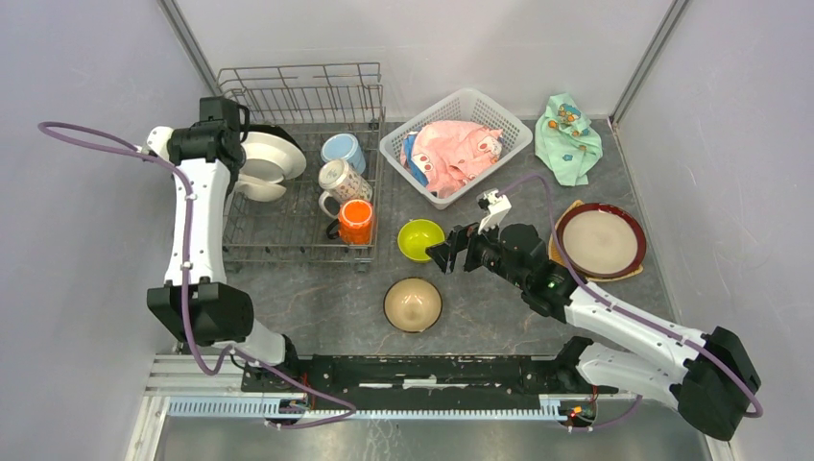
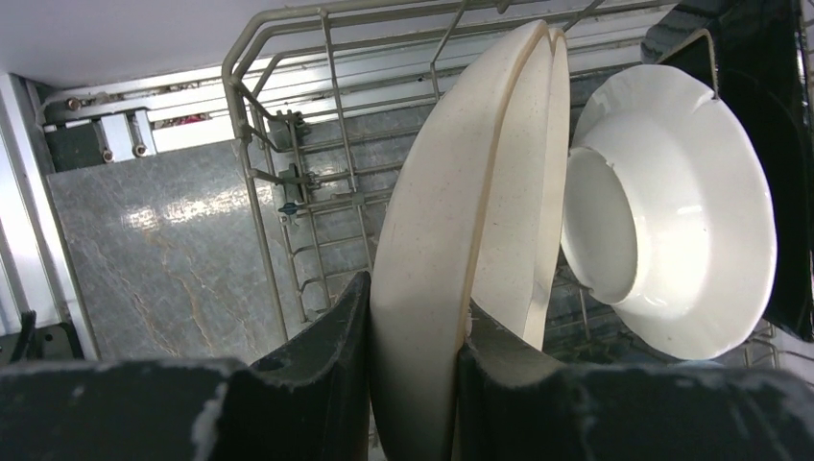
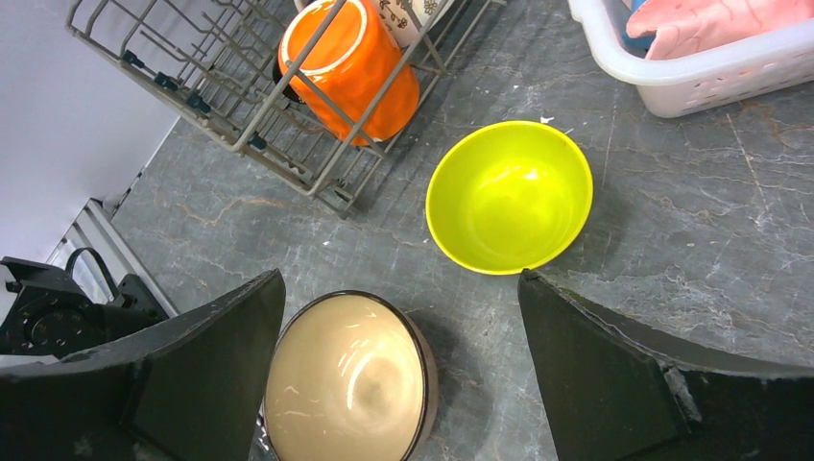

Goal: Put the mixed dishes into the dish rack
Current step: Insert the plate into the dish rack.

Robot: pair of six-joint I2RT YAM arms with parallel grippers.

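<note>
Lime-green bowl [image 1: 420,239] sits mouth-up on the table, just outside the near right corner of the dish rack [image 1: 298,96], close to the orange mug [image 1: 355,221] lying inside the wire. It's round, so there's no long axis to line up on; the rim is what matters. Tan bowl [image 1: 413,304] is nearer the arm bases, also mouth-up, apart from the lime one.

Right gripper [image 1: 453,252] hovers just right of the lime bowl, jaws as wide as they go, nothing in them. In its wrist view the lime bowl lies ahead, slightly right of centre, and the tan bowl sits back by one finger.

My read: the right arm is nearer and should take the lime bowl — advance toward the rack and drop one finger inside the rim.

Left gripper [image 2: 413,298] is occupied — partly closed, clamped on the cream plate [image 2: 442,240], which stands on edge inside the rack just beside the white bowl [image 2: 691,211]. Can't tell if its lower edge is seated between tines.
</note>
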